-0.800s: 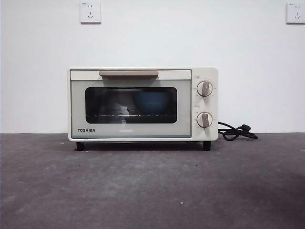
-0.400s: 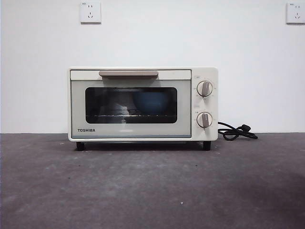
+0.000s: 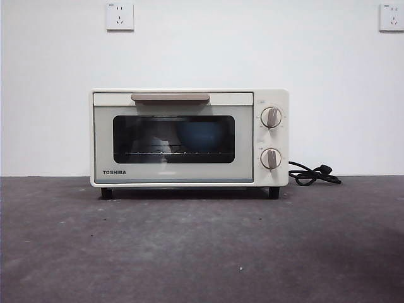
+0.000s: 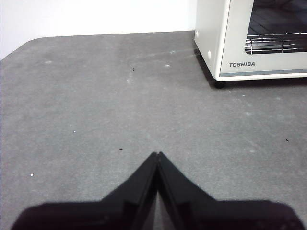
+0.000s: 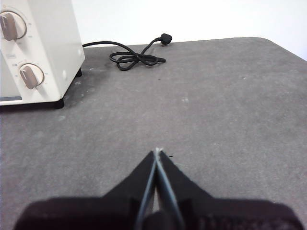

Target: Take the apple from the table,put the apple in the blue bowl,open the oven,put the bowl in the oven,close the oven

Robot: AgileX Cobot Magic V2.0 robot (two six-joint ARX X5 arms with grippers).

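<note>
Only the front view shows the blue bowl (image 3: 199, 135) behind the shut oven (image 3: 189, 137) door; wrist views show left gripper (image 4: 158, 154) and right gripper (image 5: 157, 150) pressed closed, empty, above the table (image 3: 202, 246).

A: Legible markings, item one?
B: "TOSHIBA", black capitals, lower left corner of the oven (image 3: 189, 137) door; also read in the left wrist view. Knob dial markings too small to read.

Lab-like test setup (bare white wall (image 3: 202, 44), wall sockets (image 3: 120, 16), grey table (image 3: 202, 246)).
</note>
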